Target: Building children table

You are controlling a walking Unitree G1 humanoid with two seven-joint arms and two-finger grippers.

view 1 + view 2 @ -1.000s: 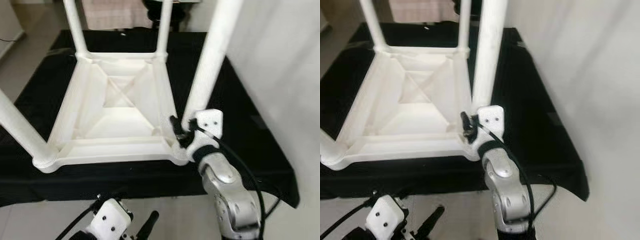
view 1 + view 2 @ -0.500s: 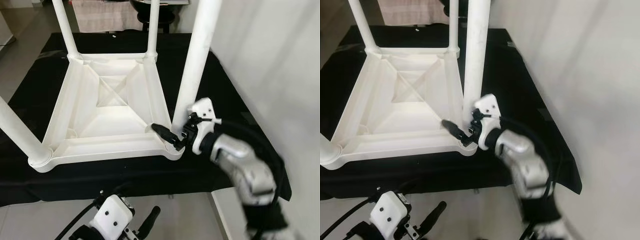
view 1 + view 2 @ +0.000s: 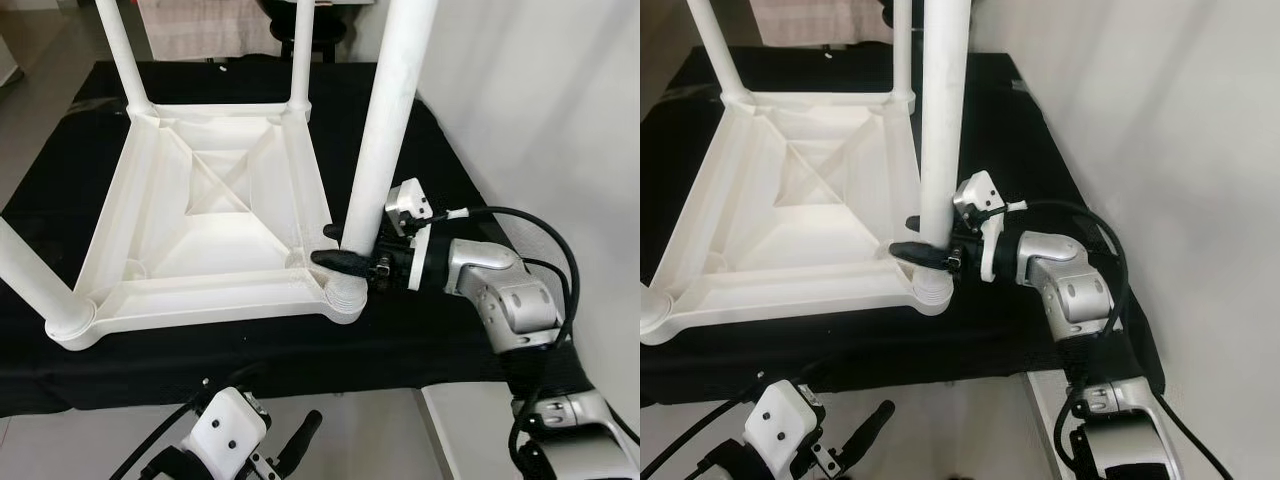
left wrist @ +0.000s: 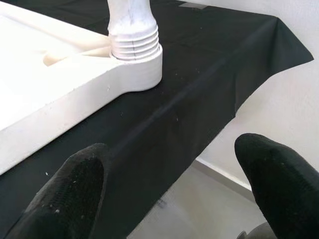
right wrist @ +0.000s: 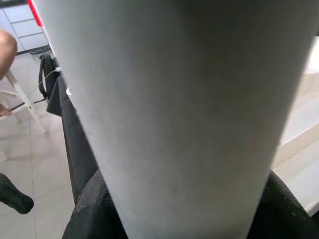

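The white table (image 3: 215,215) lies upside down on a black cloth (image 3: 440,180), legs up. The right gripper (image 3: 345,250) reaches in from 3 o'clock and clamps the near-right leg (image 3: 390,120) just above its threaded base, one finger (image 3: 335,260) on each side, pads pressed to the leg in the right wrist view. The left gripper (image 4: 174,189) hangs low at 6 o'clock, off the cloth's edge, fingers spread wide, holding nothing.
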